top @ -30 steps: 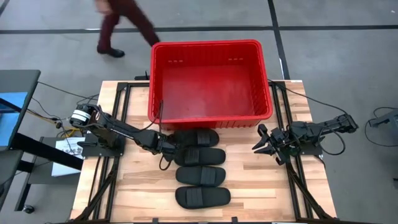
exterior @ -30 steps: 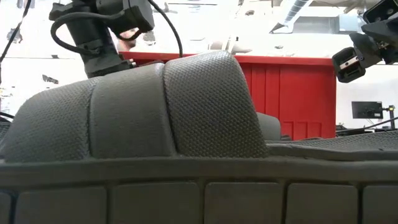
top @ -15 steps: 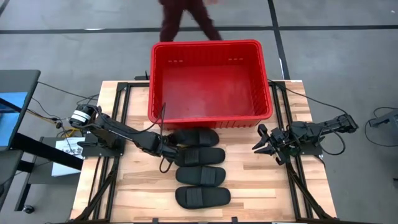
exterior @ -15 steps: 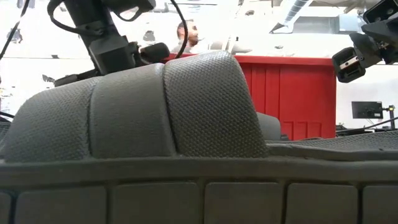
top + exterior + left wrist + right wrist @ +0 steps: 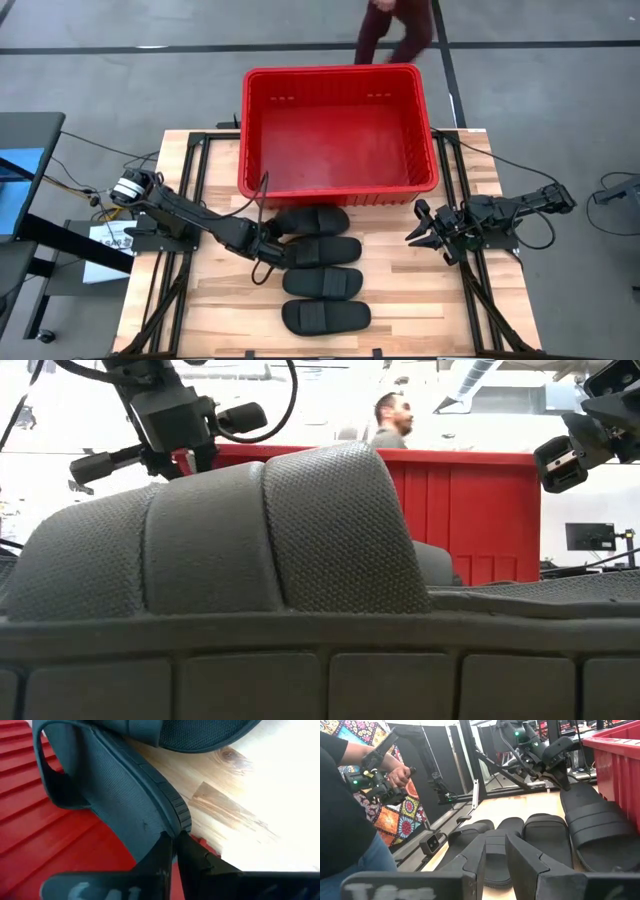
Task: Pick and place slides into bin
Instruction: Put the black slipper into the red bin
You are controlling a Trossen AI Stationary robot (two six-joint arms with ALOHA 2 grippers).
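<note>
four slides (image 5: 322, 268) lie outside the red bin (image 5: 340, 185); left gripper (image 5: 272, 232) clamps one's edge.

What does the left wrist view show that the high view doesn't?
Only the left wrist view shows the left pincer shut on the edge of the slide nearest the bin. Only the high view shows all four slides, the empty bin and the waiting right pincer. Both show that slide against the red bin wall.
</note>
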